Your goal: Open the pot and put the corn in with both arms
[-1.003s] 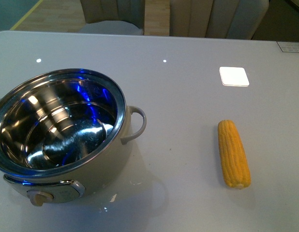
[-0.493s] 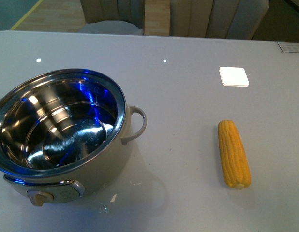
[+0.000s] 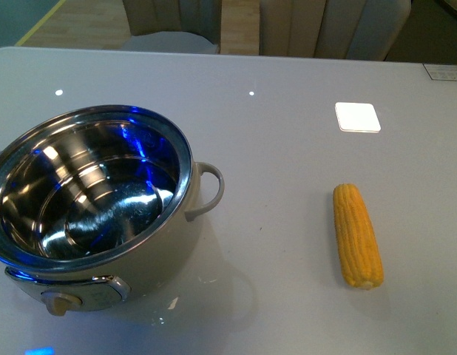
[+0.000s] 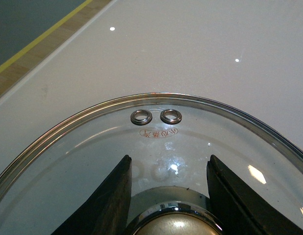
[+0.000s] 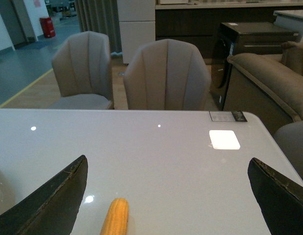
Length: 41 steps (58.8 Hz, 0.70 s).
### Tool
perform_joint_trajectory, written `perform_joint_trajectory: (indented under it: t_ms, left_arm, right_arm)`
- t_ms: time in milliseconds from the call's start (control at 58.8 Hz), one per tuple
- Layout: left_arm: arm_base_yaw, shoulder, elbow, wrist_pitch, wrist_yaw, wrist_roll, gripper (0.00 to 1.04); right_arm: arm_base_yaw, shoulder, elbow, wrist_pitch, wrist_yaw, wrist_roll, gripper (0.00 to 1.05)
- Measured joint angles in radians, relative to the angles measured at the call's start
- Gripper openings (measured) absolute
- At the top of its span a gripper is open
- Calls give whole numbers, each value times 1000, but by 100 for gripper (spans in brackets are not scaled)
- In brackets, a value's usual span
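Note:
The pot (image 3: 95,211) stands uncovered at the table's front left, its shiny steel inside showing blue reflections and its knob panel (image 3: 69,296) facing me. The corn (image 3: 357,235) lies lengthwise on the table at the right, apart from the pot. No arm shows in the front view. In the left wrist view my left gripper (image 4: 168,196) is shut on the glass pot lid (image 4: 156,127), its black fingers either side of the brass knob (image 4: 173,227). In the right wrist view my right gripper (image 5: 166,196) is open above the table, with the corn (image 5: 115,217) below, near one finger.
A white square patch (image 3: 357,117) lies on the grey table (image 3: 288,148) behind the corn. Padded chairs (image 5: 166,73) stand along the far edge. A small label (image 3: 443,71) sits at the far right corner.
The blue reflections inside the pot shift slightly, and a small blue glow appears at the bottom left edge of the front view. Pot and corn have not moved.

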Motion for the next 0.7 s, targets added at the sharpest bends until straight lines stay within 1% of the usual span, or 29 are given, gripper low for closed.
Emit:
perform_joint_trajectory:
  t_ms: [697]
  left_arm:
    - [-10,34,24,-2,3,21,40]
  right_arm:
    - [0,0,0,0,0,0,96]
